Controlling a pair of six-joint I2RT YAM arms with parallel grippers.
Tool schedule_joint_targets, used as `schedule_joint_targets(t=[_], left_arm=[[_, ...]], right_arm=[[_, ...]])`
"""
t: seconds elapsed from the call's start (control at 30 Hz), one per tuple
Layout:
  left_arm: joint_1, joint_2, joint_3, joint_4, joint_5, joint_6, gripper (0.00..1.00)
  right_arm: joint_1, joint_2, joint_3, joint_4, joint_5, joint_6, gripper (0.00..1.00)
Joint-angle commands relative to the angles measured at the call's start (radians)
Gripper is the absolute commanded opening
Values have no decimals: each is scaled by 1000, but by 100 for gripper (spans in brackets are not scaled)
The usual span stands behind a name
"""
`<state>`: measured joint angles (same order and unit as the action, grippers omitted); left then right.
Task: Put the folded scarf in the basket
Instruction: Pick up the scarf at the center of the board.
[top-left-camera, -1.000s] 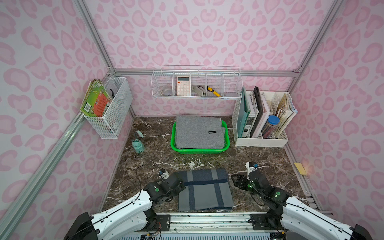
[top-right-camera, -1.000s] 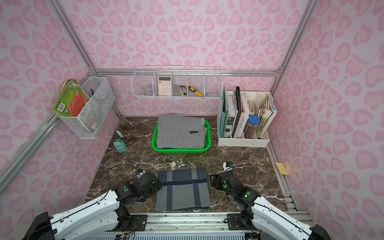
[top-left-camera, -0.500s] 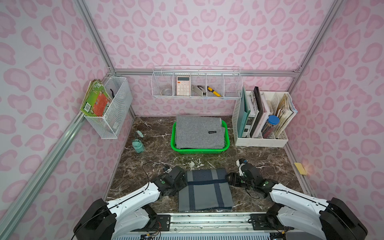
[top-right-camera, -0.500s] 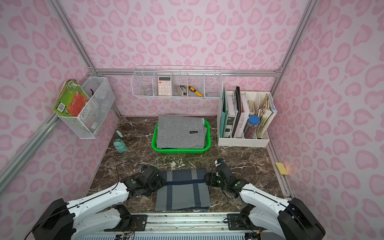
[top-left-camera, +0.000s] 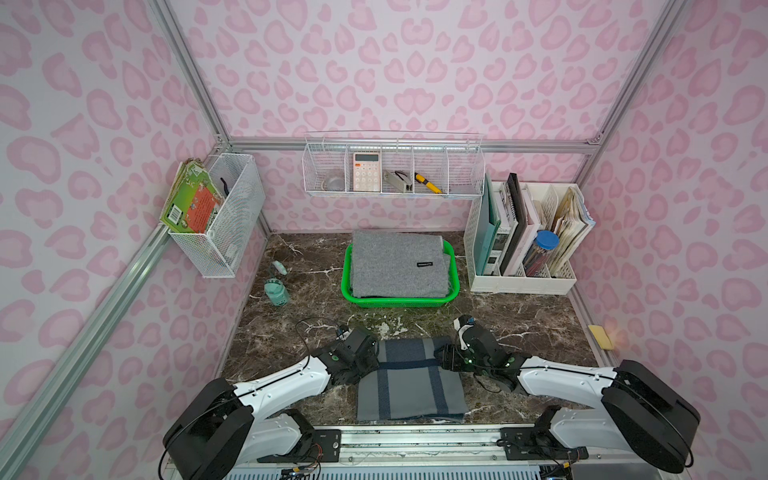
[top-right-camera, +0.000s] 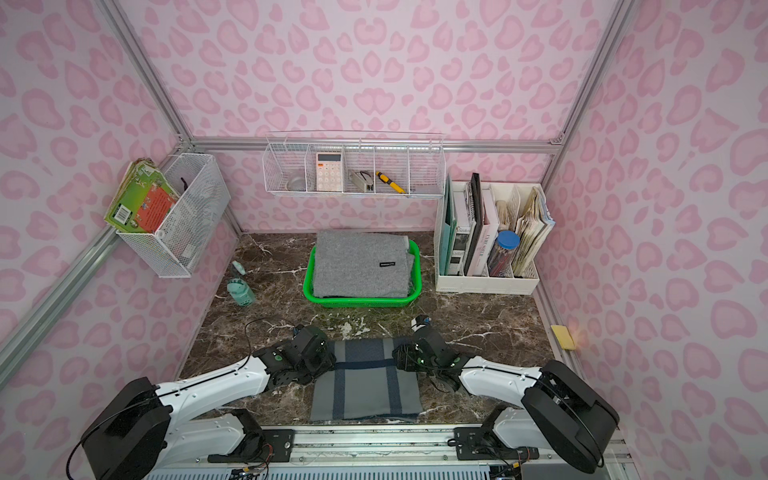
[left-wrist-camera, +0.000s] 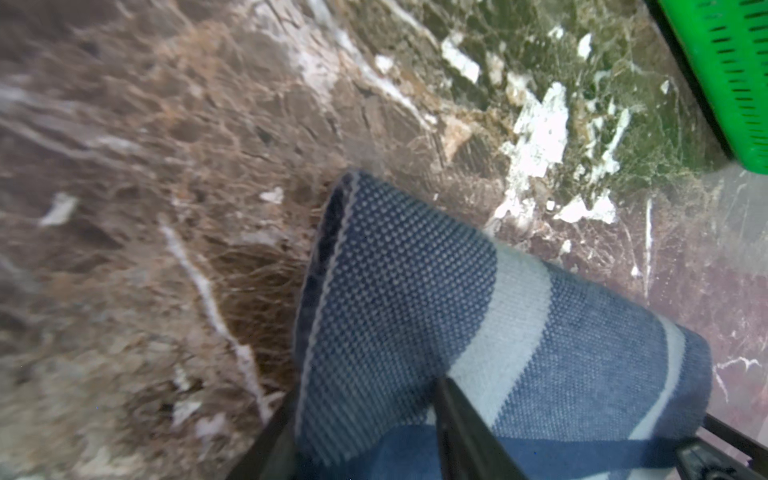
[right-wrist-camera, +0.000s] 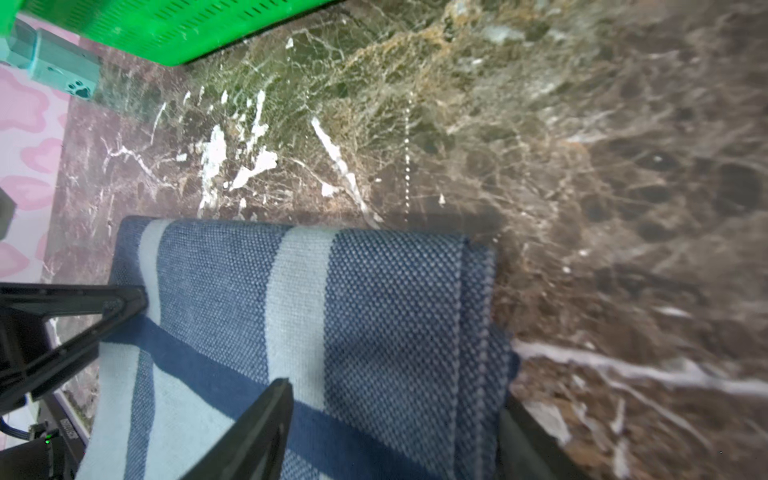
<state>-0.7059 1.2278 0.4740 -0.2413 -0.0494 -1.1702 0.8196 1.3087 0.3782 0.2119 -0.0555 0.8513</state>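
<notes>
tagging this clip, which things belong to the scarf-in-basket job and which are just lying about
Job: folded blue striped knit scarf; shallow bright green perforated plastic basket; left gripper; right gripper.
Lying about: folded grey cloth; small teal bottle; white file organiser; white wire wall rack; white wire side basket; yellow sponge.

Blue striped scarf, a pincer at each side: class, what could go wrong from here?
1. The left pincer and right pincer meet only the far end of the blue striped scarf; lifted, its layers may unfold.
2. A grey cloth already fills the basket; the scarf could slide off.
</notes>
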Motion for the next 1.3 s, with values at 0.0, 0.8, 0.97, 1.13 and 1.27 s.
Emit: schedule_joint_targets(t=[0.0,0.8,0.97,1.13,1.27], left_arm=[[0,18,-15,-38,78,16,33],[2,-456,129,-171,7,149,0],[8,-436,314,-224,-36,279,0],[81,-300,519,-289,-44,408,0],[214,-173,623,-262,59,438,0]], right_arm=[[4,16,-14,-38,-16,39,56],[51,-503,164,-337,94,-18,0],[68,-482,313,-414,177,-73,0],[59,-386,449,-398,288,-177,0],[-19,-265,571,-391,254,-240,0]])
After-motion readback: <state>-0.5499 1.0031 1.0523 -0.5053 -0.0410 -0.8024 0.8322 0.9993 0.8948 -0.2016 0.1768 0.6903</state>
